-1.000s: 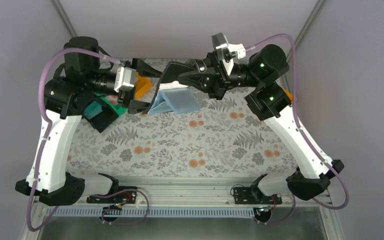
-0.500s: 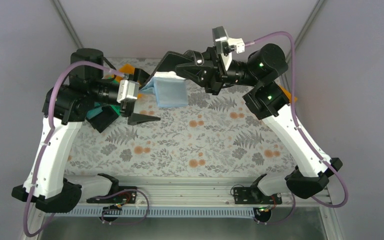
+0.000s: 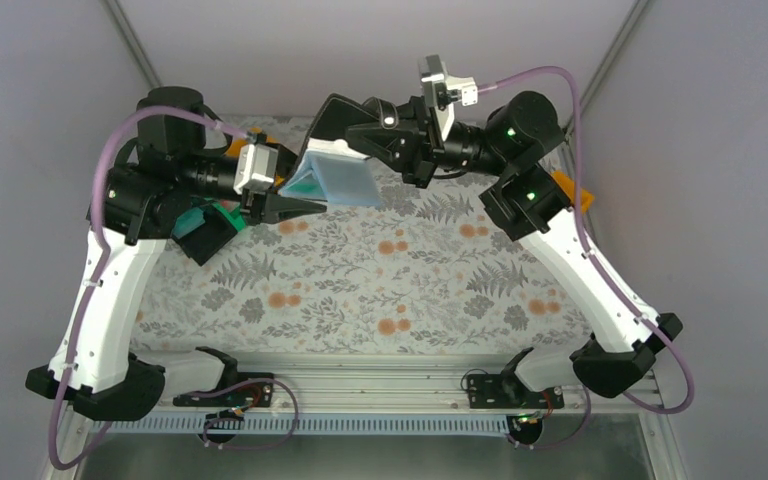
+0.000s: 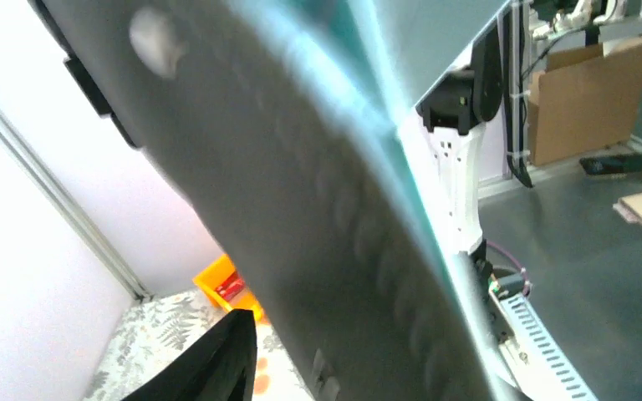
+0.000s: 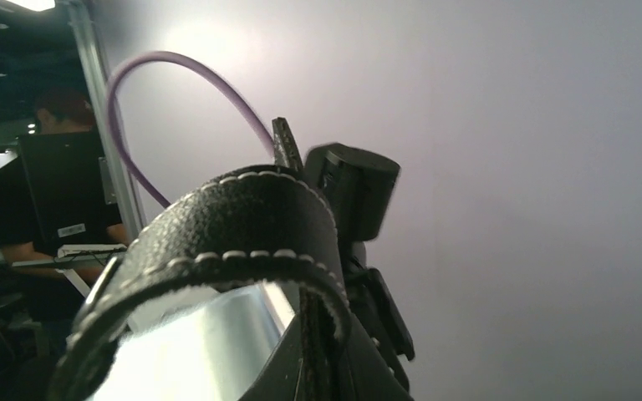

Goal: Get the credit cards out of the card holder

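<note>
My right gripper [image 3: 358, 138] is shut on the card holder [image 3: 348, 182] and holds it open in the air above the far middle of the table. Its black outer flap points up and its grey-blue inside hangs down. In the right wrist view its stitched black edge [image 5: 242, 221] fills the foreground. A teal credit card [image 3: 303, 186] sticks out at the holder's lower left corner. My left gripper [image 3: 300, 190] is open, with its jaws above and below that corner. In the left wrist view the holder [image 4: 318, 209] is a blurred grey mass with a teal edge. One finger [image 4: 217, 359] shows there.
An orange bin [image 3: 572, 192] stands at the far right and holds a red item [image 4: 231, 287]. A green bin [image 3: 222, 212] and a black bin [image 3: 203, 237] sit under my left arm. Another orange bin [image 3: 250, 138] peeks out behind my left wrist. The cloth [image 3: 390, 290] is floral.
My right gripper moved the card holder slightly farther away and to the left. My left gripper narrowed its jaws and moved in around the holder's lower left corner, where the teal card now shows.
</note>
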Controlling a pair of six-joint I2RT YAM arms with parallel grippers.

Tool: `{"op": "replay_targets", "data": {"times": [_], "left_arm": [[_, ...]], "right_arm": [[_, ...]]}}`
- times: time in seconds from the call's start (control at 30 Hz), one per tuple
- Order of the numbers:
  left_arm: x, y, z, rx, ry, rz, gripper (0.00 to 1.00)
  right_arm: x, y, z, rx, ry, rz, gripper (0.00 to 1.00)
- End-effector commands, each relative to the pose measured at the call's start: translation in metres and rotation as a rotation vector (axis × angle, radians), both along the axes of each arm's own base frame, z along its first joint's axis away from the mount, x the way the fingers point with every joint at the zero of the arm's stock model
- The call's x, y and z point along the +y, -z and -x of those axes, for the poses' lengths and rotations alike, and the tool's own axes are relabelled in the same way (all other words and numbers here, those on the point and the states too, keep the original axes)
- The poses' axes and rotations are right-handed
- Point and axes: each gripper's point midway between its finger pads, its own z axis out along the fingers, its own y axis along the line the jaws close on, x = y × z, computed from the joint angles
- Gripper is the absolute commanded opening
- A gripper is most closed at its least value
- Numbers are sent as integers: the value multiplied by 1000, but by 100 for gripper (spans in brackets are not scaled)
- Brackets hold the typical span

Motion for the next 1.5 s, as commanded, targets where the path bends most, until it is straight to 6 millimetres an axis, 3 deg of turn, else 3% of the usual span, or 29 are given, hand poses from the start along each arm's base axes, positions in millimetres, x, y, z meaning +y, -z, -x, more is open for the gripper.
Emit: {"op": "replay_targets", "data": {"times": [0.0,0.17,0.3,0.33,0.5,0.6,0.77,0.97,1.13,1.3,1.47], "left_arm": [[0,-13,8,0,40,34,34],[0,2,-7,55,-54,0,3],[6,28,-40,151,-254,-67,2],[10,36,-49,177,-315,-86,2],[32,72,-83,278,-524,-148,2],[41,87,-91,313,-584,-176,2],[52,106,-104,324,-675,-225,2],[46,107,-96,327,-611,-219,2],[46,108,-93,323,-596,-227,2],[44,110,-93,328,-583,-232,2],[42,112,-88,315,-548,-248,2]], "right_arm": [[3,6,-7,39,37,-13,4],[8,22,-17,79,62,8,4],[8,44,-36,106,168,68,5],[7,53,-44,122,215,93,10],[-10,97,-66,133,361,221,69],[-22,112,-72,89,434,299,98],[-24,129,-63,13,394,411,99],[1,154,-94,43,395,488,99],[14,154,-109,-8,396,495,99],[25,157,-104,-32,315,504,99],[21,164,-114,-56,369,539,99]]}}
